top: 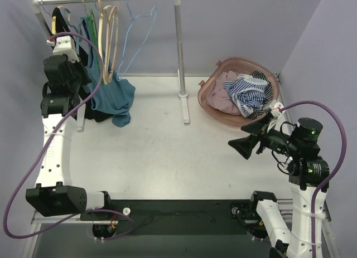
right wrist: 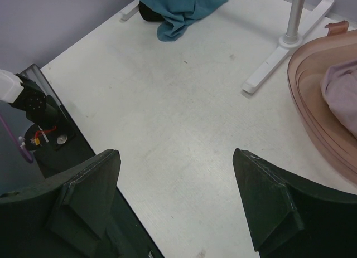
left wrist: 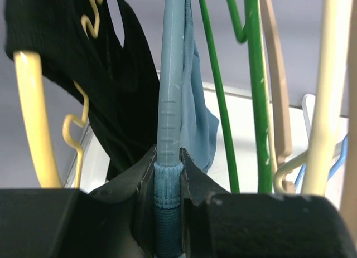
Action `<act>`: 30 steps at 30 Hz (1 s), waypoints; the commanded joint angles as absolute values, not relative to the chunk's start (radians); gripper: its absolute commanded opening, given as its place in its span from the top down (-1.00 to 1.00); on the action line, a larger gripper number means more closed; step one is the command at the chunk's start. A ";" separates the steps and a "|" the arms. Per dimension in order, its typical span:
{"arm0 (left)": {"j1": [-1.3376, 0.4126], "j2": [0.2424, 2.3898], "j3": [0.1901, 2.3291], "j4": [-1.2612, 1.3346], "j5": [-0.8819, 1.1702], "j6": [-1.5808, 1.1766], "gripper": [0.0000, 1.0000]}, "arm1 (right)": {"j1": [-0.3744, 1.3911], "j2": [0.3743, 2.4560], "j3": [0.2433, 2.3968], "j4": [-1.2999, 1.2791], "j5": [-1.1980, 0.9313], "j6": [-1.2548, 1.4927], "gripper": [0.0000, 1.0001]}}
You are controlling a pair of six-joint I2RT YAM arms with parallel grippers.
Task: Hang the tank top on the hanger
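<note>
Tank top (top: 115,96): teal-blue, hangs at left end of rack (top: 178,46), among the other hangers; lower part bunched and resting on table (top: 167,152) by the rack's left foot.
Hanger (left wrist: 170,91): grey-blue plastic bar, runs upright through left wrist view; teal cloth draped just behind it, ribbed teal hem wrapped over it at the fingers.
Left gripper (left wrist: 168,157): raised up at the rack; fingers closed tight on the hanger bar and the ribbed hem together.
Right gripper (right wrist: 175,153): raised over right side of table, well apart from the rack; fingers spread wide, nothing between them.
Markings: small moulded ticks along the hanger bar; can't read them as text.
Black garment (left wrist: 111,74): on a cream hanger (left wrist: 33,118), just left of the gripped bar.
Green hanger (left wrist: 252,102): just right of the tank top, a beige one (left wrist: 279,102) beyond it.
Light-blue wire hanger (top: 136,24): on the rail, right of the cluster, bare.
Basket (top: 215,110): translucent pink, back right of table beside the rack post; holds a navy-and-white striped cloth (top: 251,91) on top of a lavender cloth (top: 223,93).
</note>
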State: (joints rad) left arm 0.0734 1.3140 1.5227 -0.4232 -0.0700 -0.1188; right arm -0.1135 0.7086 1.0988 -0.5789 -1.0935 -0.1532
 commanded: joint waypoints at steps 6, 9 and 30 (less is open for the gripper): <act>0.078 1.371 1.719 -0.387 -0.071 -0.103 1.00 | -0.126 0.696 1.085 -0.534 -1.135 -0.138 -0.68; 0.080 1.400 1.764 -0.388 -0.068 -0.110 1.00 | -0.127 0.693 1.081 -0.534 -1.135 -0.138 -0.68; 0.107 1.548 1.908 -0.537 0.000 -0.182 1.00 | -0.141 0.672 1.089 -0.535 -1.143 -0.109 -0.69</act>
State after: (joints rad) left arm 0.0849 1.5478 1.8729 -0.5503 -0.0418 -0.1459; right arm -0.1322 0.6861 1.0863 -0.5789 -1.1038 -0.1265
